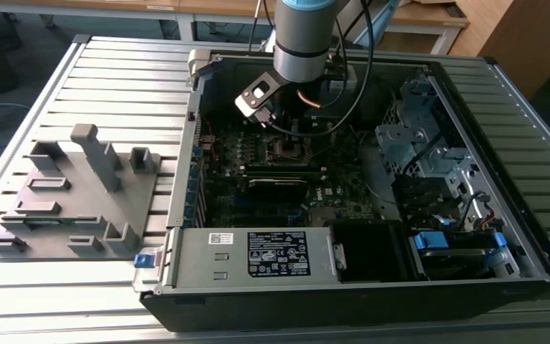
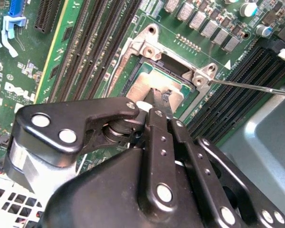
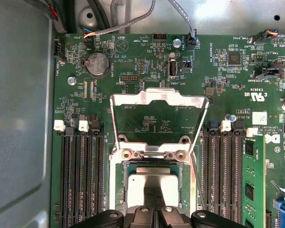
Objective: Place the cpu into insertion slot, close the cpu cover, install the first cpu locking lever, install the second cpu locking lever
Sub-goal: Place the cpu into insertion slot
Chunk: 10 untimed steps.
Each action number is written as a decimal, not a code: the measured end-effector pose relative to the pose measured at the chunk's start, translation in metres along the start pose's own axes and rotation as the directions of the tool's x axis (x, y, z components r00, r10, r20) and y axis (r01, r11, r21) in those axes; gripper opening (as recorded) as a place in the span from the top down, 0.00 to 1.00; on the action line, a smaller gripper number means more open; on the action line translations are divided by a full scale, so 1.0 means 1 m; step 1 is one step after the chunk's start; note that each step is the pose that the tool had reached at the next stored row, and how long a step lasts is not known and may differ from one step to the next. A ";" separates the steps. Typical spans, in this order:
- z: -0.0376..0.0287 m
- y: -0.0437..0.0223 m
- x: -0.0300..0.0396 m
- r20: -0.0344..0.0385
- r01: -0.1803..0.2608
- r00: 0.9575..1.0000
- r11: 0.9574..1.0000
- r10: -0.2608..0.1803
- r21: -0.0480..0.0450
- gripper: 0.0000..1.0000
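The case lies open in the exterior view, with my gripper (image 1: 273, 118) low over the insertion slot (image 1: 289, 149). In both wrist views the silver-grey cpu (image 3: 137, 187) (image 2: 141, 85) lies level within the dark slot (image 3: 154, 165) (image 2: 167, 68). My gripper (image 3: 154, 194) (image 2: 157, 98) is on it with the thin black fingers drawn close together at its middle. The cpu cover (image 3: 157, 97) stands swung up behind the slot, the green board showing through its window. A thin locking lever (image 2: 249, 87) juts out beside the slot, unlatched.
Long black memory slots (image 3: 80, 175) (image 3: 223, 175) flank the slot on both sides. An upright green card (image 3: 254, 185) and the grey case wall (image 3: 19, 118) lie further out. Outside the case, a grey fixture (image 1: 74, 193) stands on the slatted table.
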<state>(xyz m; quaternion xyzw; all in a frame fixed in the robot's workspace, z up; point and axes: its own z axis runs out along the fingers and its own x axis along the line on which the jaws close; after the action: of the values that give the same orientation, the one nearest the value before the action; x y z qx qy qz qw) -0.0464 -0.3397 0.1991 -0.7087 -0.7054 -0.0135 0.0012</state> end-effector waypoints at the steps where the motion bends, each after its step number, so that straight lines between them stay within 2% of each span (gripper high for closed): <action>1: 0.0004 -0.0001 -0.0001 0.000 0.000 1.000 1.000 0.000 0.000 0.90; 10: 0.0015 0.0000 -0.0001 0.000 0.000 1.000 1.000 0.000 0.000 0.90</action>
<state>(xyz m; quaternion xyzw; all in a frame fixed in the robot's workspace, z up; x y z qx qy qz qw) -0.0464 -0.3398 0.1975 -0.7087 -0.7054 -0.0134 0.0011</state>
